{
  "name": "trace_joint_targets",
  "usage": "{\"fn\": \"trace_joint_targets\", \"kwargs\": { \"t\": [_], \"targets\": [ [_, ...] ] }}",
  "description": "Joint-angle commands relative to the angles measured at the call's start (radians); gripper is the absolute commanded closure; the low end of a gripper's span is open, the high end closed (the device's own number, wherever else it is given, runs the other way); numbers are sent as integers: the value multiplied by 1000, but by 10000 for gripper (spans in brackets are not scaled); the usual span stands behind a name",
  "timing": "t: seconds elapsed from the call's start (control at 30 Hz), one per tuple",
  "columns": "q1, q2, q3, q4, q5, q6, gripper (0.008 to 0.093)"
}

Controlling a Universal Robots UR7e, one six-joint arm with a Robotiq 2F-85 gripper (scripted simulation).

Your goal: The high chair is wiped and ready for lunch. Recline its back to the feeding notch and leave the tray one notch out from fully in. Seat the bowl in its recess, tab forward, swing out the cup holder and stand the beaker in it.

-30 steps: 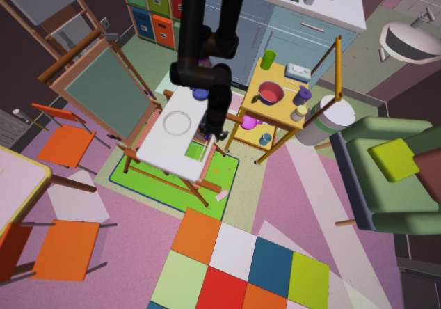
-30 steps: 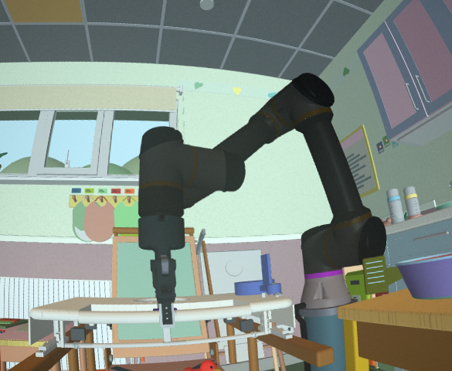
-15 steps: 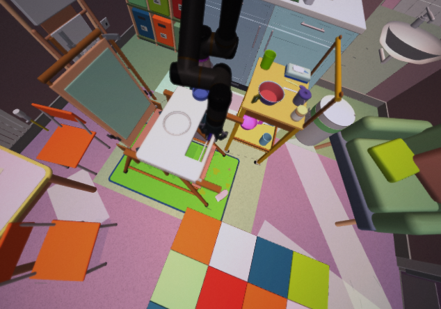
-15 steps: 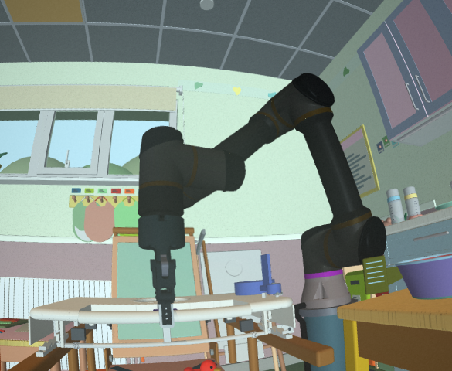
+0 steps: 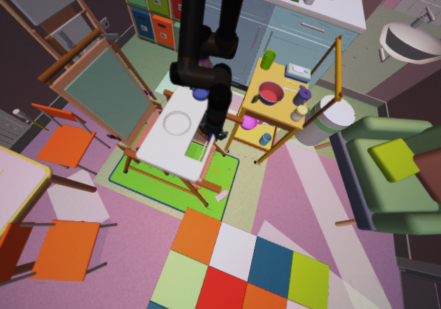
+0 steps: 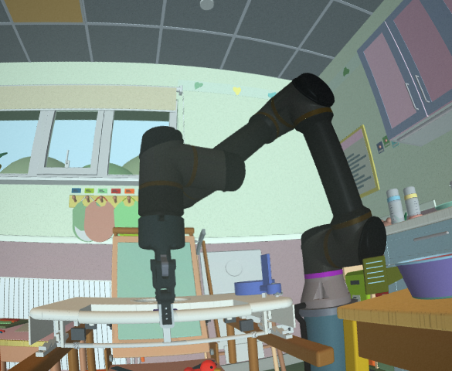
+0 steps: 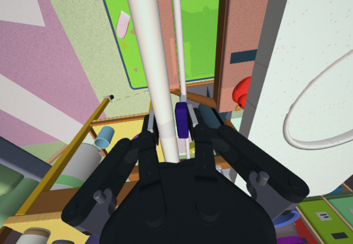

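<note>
The high chair's white tray [image 5: 174, 134] [image 6: 158, 309] lies flat on its wooden frame, with a round recess ring [image 5: 177, 123] [image 7: 317, 110] on top. The tray's thick white front bar [image 7: 151, 67], together with a small purple latch [image 7: 182, 120] beside it, is clamped in my closed gripper [image 5: 213, 134] [image 6: 165, 315] [image 7: 171, 125] at the tray's edge. A blue cup holder [image 5: 200, 93] [image 6: 258, 285] sits at the tray's far corner. The red bowl [image 5: 271, 92] [image 6: 437, 273] and the purple beaker [image 5: 301, 95] rest on the yellow side table [image 5: 274, 99].
The yellow side table stands close to the right of the chair, with a green cup [image 5: 268, 59], a tissue box [image 5: 297, 72] and a jar [image 5: 299, 113]. An easel [image 5: 107, 88] stands left of the chair. A green mat [image 5: 171, 181] lies under it.
</note>
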Motion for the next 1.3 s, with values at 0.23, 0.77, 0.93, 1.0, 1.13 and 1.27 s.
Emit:
{"fn": "trace_joint_targets", "kwargs": {
  "t": [0.23, 0.77, 0.93, 1.0, 1.13, 1.27],
  "targets": [
    [6, 3, -4, 1, 2, 6, 934],
    [26, 14, -19, 5, 2, 25, 934],
    [32, 17, -24, 7, 2, 32, 934],
    [34, 19, -26, 7, 2, 34, 934],
    [39, 21, -30, 8, 2, 39, 934],
    [44, 24, -34, 9, 2, 44, 934]
  ]
}}
